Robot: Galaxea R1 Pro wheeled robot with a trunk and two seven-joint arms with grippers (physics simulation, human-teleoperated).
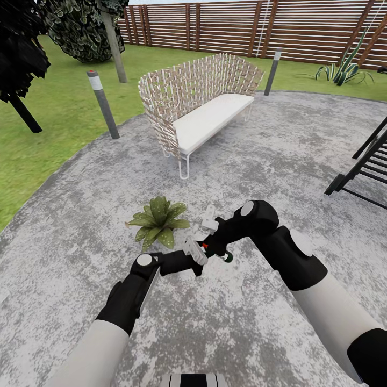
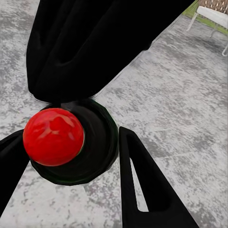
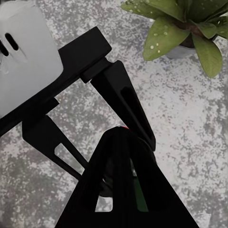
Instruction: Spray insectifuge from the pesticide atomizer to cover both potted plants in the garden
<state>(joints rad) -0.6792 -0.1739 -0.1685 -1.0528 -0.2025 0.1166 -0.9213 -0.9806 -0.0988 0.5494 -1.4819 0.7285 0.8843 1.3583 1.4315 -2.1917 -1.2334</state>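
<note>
Atomizer (image 1: 219, 252) — seemingly in right gripper (image 1: 212, 248)

Both arms reach forward, right gripper (image 1: 215, 248) clamped on the atomizer (image 1: 219, 254), left gripper (image 1: 194, 257) spread around its red cap (image 2: 53, 136).

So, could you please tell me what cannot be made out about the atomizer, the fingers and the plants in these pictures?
- Pesticide atomizer: head view, body mostly hidden behind both grippers; label unreadable.
- Right gripper: its fingers overlap the bottle; the grip itself is unclear.
- Left gripper: left wrist view, fingers flank the red cap; contact is unclear.
- Potted plant: pot hidden under leaves; right wrist view crops it.
</note>
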